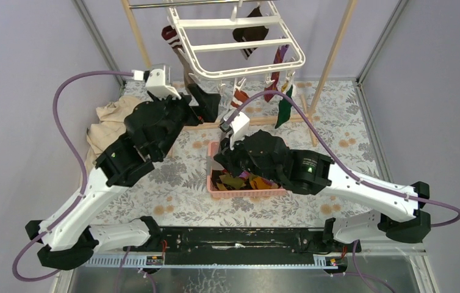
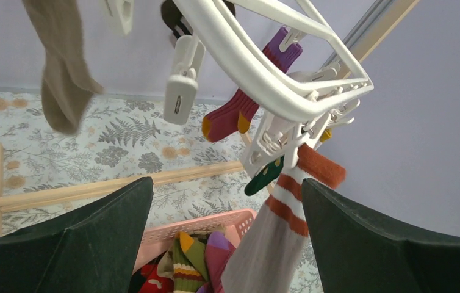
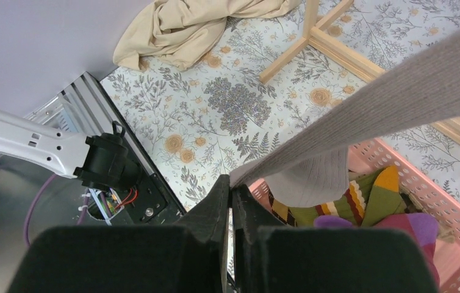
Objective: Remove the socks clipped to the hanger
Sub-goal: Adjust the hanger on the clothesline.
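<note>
Both arms extended; right jaws pinch grey sock (image 3: 368, 116) (left jaws agape).

Overhead plus 2 wrists; shared basket (image 1: 246, 193)

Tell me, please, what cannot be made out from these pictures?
Right wrist view: the grey sock pinched in the right hand runs off the right edge; its clip is unseen.
Top view: that hand is in view at the end of its own arm, over the pink basket.
Left wrist view: the hanger is cut by the top edge; most clips are out of frame.
</note>
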